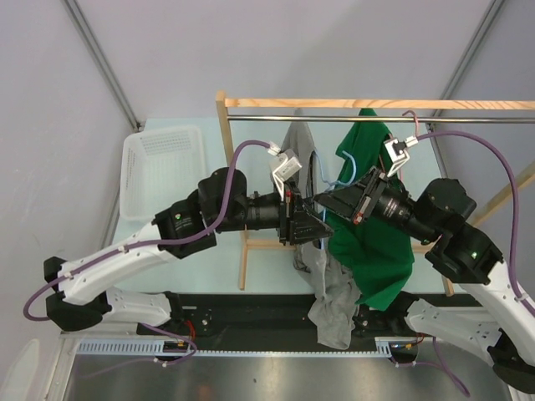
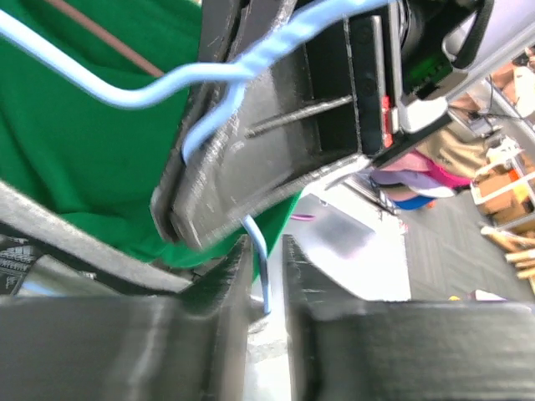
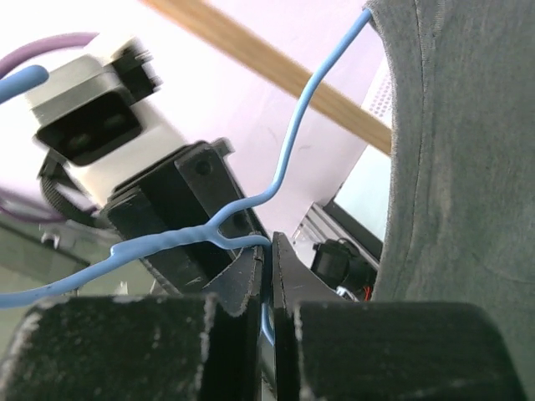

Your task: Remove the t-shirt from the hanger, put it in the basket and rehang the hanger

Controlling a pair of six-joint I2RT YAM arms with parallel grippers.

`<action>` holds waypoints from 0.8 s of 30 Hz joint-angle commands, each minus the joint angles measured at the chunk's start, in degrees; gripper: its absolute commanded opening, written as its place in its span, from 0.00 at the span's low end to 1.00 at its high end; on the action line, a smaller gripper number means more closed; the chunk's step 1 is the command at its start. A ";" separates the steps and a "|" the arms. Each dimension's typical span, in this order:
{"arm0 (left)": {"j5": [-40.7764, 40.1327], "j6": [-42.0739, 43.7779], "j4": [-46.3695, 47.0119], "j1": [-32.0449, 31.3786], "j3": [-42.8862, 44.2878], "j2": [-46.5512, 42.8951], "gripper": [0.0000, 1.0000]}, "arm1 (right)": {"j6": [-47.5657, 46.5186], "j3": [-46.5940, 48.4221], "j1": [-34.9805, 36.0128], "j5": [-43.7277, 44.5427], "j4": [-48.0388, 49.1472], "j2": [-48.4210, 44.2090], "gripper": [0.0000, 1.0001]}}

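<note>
A blue wire hanger (image 1: 324,174) sits between my two grippers below the rack's metal rod. A grey t-shirt (image 1: 333,294) droops from it towards the table's front edge. It also fills the right side of the right wrist view (image 3: 468,167). My right gripper (image 1: 323,200) is shut on the hanger wire (image 3: 269,313) just under its twisted neck. My left gripper (image 1: 315,225) faces it, with its jaws a little apart. The hanger's wire runs down past the left fingers into the grey t-shirt.
A green t-shirt (image 1: 376,225) hangs from the metal rod (image 1: 276,119) of the wooden rack (image 1: 224,159), right behind the hanger. It also shows in the left wrist view (image 2: 75,159). A white basket (image 1: 163,171) stands at the back left of the table.
</note>
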 commanded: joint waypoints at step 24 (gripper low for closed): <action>-58.19 10.74 4.20 -36.88 -19.21 -6.91 0.98 | 8.37 -2.46 0.10 17.96 5.23 -3.88 0.00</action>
